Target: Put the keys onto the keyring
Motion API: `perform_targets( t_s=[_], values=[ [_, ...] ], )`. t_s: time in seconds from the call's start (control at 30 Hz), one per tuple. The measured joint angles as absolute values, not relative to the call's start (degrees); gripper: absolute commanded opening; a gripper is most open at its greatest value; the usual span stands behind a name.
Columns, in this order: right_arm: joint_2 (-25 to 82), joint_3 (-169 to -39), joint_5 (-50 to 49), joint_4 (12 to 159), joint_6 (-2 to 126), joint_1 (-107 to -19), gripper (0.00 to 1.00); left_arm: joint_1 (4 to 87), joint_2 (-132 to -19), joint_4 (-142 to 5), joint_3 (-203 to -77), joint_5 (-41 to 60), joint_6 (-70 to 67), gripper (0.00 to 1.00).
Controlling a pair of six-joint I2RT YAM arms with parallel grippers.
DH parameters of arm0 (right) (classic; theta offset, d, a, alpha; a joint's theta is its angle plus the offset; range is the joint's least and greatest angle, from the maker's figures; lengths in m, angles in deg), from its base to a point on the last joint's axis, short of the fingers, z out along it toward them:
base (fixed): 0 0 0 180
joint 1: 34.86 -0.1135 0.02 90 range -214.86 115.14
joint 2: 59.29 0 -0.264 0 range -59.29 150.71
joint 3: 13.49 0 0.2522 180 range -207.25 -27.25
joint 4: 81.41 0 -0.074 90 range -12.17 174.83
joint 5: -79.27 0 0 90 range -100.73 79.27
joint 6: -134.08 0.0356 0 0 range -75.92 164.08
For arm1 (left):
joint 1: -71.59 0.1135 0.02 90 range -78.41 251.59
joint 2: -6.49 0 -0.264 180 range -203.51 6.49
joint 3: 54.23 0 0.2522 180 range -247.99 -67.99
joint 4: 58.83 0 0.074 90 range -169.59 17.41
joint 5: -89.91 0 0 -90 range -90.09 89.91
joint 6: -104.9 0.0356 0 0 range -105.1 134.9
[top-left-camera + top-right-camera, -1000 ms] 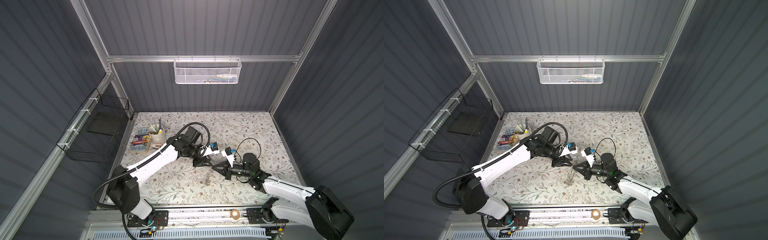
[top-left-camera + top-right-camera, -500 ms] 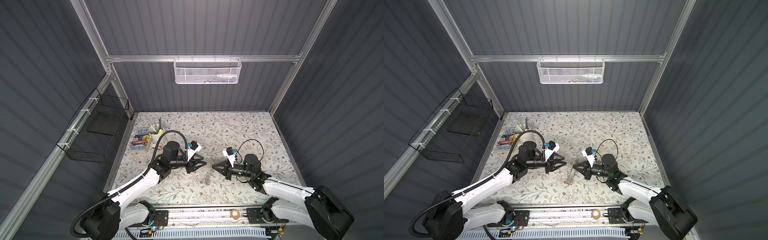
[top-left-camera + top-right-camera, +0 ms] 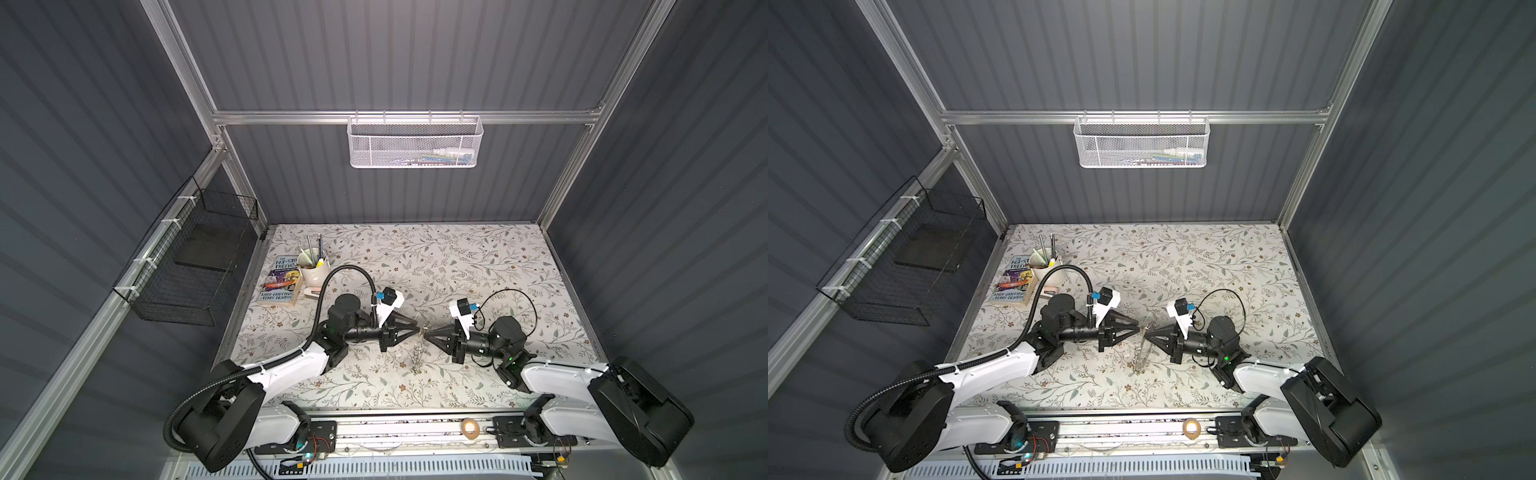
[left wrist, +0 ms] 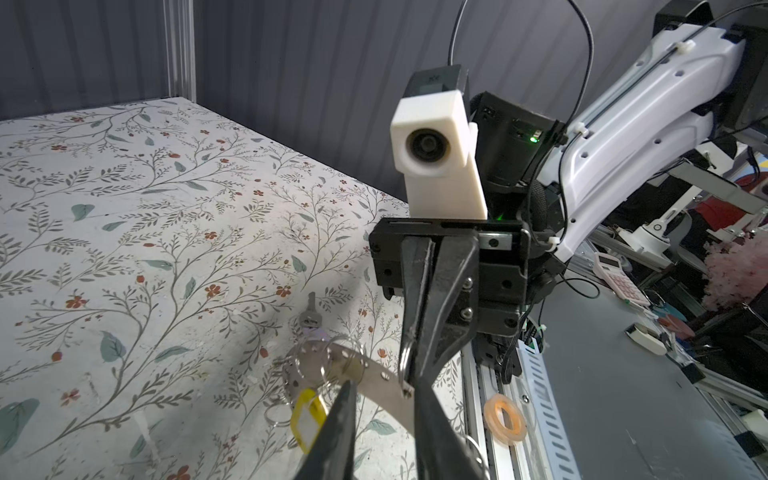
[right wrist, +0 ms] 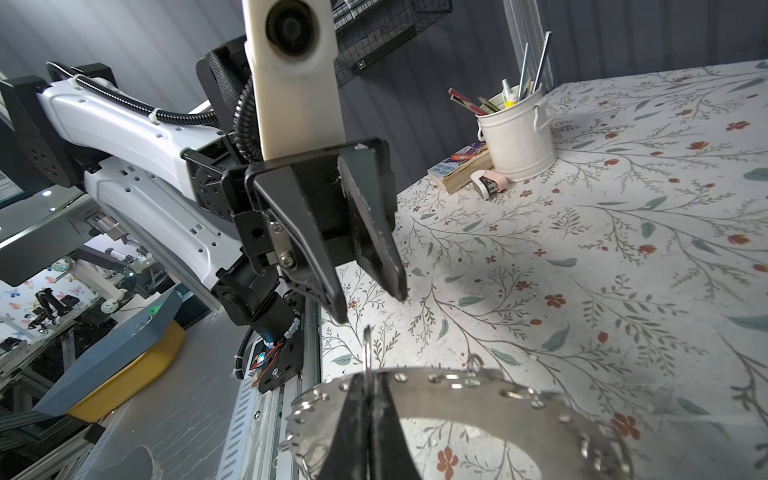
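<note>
The keyring (image 3: 419,351) is hanging edge-on at centre frame, my right gripper (image 3: 428,331) clamping its rim. I'm bringing the left gripper (image 3: 416,325) round from further back to face it, jaws narrowing and empty, probably lining up on that rim.

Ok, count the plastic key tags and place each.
2. The yellow tag hangs by the keyring, which the right claw holds; the lilac tag is by a key just beyond the ring. The ring could hide more.
</note>
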State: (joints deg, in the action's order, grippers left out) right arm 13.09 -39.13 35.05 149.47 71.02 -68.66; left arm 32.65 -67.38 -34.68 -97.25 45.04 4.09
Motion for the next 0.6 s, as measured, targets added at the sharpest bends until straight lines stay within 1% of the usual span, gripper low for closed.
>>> perform_targets(
  t_s=[0.27,0.37,0.6],
  values=[
    [13.4,-39.1,35.6,152.8,71.8,-68.7,0.0,31.3,-68.1,-32.6,-96.8,46.5,4.2,0.17],
    [13.4,-39.1,35.6,153.0,72.0,-68.7,0.0,31.1,-68.8,-32.6,-96.8,46.7,4.3,0.13],
    [13.4,-39.1,35.6,153.0,72.2,-68.7,0.0,31.0,-69.9,-32.5,-96.8,47.2,4.3,0.1]
  ],
)
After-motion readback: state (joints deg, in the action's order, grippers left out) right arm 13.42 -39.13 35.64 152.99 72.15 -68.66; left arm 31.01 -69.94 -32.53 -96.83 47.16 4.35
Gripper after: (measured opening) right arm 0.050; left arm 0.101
